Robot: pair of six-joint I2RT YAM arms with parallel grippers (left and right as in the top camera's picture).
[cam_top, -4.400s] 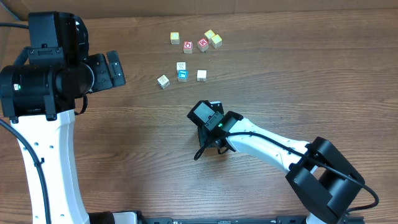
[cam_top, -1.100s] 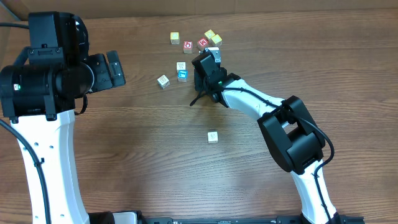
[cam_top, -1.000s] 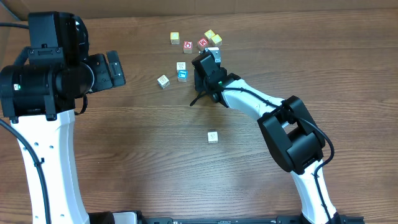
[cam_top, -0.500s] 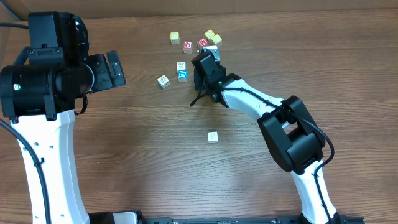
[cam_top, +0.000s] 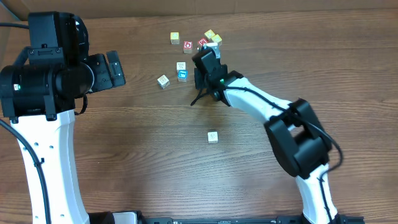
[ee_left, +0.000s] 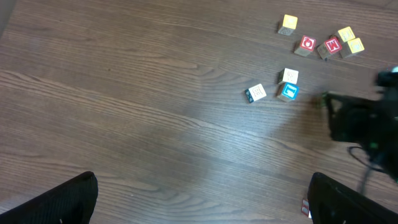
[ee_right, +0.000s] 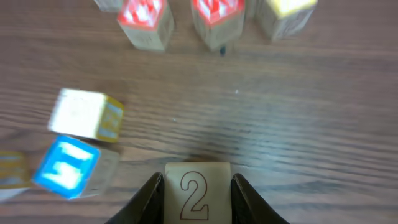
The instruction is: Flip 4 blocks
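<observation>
Wooden table (cam_top: pixel 124 162) — right end effector (ee_right: pixel 197 182) grips block (ee_right: pixel 196 194).

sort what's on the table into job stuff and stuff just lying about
Job: 2 block in right pincer, lone block, blue block, one red block (can't tell which of the two).
Lying about, probably: yellow cubes, dotted white cube, leftmost cube.

On the table (cam_top: pixel 137 162), a lone block (cam_top: pixel 212 137) lies well in front of the far cluster (cam_top: pixel 182 75), at whose right side the right claw (ee_right: pixel 196 200) pinches the clasped block (ee_right: pixel 196 182).
</observation>
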